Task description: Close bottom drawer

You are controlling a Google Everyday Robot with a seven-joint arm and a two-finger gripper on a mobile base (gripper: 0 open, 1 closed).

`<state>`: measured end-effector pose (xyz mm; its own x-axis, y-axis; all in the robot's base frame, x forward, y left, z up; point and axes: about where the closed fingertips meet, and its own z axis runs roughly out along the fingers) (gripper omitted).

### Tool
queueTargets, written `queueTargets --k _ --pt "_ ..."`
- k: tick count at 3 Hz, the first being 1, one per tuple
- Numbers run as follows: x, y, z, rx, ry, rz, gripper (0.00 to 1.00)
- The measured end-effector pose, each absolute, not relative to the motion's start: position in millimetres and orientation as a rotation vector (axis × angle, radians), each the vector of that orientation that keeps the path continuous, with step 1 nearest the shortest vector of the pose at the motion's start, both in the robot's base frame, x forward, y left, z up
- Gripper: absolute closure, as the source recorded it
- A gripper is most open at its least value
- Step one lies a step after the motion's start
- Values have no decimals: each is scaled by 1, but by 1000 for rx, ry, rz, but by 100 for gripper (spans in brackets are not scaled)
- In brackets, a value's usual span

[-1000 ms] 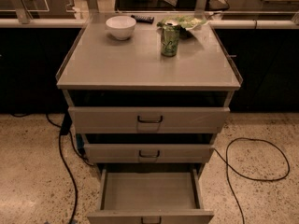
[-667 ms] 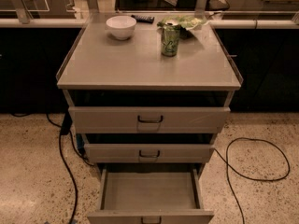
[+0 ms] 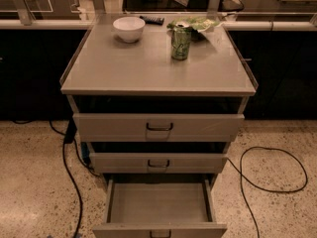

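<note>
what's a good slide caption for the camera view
Bottom drawer pulled far out; bowl and can on cabinet top; gripper not in view.

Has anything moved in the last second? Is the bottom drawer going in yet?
Nothing has visibly changed. The bottom drawer is pulled out as far as before, and the gripper is outside the camera view, as it was. The middle drawer, the top drawer, and the white bowl and green can on the cabinet top are where they were.

One camera, high front view, tilted down at cabinet (image 3: 148, 68), pincer outside frame
</note>
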<state>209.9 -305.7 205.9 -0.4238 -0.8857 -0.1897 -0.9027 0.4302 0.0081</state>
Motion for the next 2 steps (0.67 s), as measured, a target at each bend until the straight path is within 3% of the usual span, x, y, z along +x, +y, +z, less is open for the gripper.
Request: queueTargets --k 2 --pt "213 -292 206 -1627 2493 159 0"
